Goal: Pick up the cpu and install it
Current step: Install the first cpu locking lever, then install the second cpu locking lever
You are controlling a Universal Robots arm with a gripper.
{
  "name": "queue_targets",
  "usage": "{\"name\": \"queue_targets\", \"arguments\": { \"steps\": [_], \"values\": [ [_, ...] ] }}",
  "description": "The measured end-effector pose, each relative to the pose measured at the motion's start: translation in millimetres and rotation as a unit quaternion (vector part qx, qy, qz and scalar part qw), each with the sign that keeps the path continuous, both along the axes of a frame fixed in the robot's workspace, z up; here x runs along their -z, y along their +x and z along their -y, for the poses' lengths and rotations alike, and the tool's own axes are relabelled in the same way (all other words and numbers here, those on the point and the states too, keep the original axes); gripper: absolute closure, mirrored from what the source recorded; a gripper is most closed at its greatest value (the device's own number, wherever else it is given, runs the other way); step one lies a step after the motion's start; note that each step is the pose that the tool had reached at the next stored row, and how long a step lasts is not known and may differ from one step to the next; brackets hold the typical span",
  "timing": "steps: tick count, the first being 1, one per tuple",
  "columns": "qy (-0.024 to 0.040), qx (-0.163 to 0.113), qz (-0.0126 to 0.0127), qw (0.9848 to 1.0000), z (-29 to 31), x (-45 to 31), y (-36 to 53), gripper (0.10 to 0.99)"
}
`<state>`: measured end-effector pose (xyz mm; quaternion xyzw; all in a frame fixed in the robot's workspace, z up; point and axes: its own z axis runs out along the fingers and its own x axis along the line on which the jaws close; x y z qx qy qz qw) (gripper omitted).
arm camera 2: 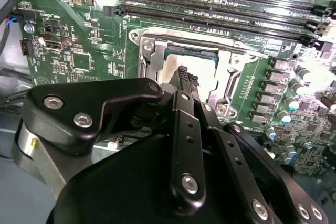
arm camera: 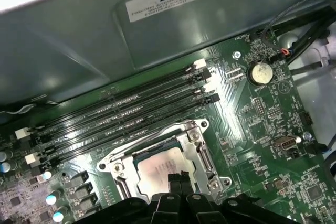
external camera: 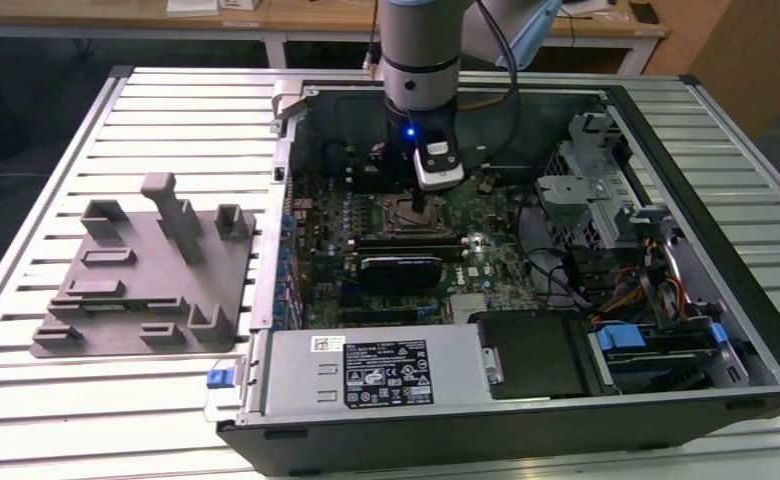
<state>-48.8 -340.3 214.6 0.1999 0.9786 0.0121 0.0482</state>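
One arm vertical, end effector over cpu.

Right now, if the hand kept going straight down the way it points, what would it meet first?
Most likely the cpu, lying in the motherboard socket directly beneath the hand in both wrist views. Whether the tips already touch its silver top can't be judged; depth is unclear.

You see the cpu with its shiny, smooth metal top, framed by the socket's bright metal bracket. Your gripper looks matt black, its links studded with glossy metal screws. The fixture block is dull grey plastic.
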Motion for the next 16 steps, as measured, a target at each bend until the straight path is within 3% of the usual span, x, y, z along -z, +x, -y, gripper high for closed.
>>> {"name": "queue_targets", "arguments": {
  "steps": [9,16],
  "values": [
    [0.0000,0.000,0.0000,1.0000,0.0,-15.5,0.0,0.980],
    [0.0001,0.000,0.0000,1.0000,0.0,-17.8,0.0,0.980]
  ]
}}
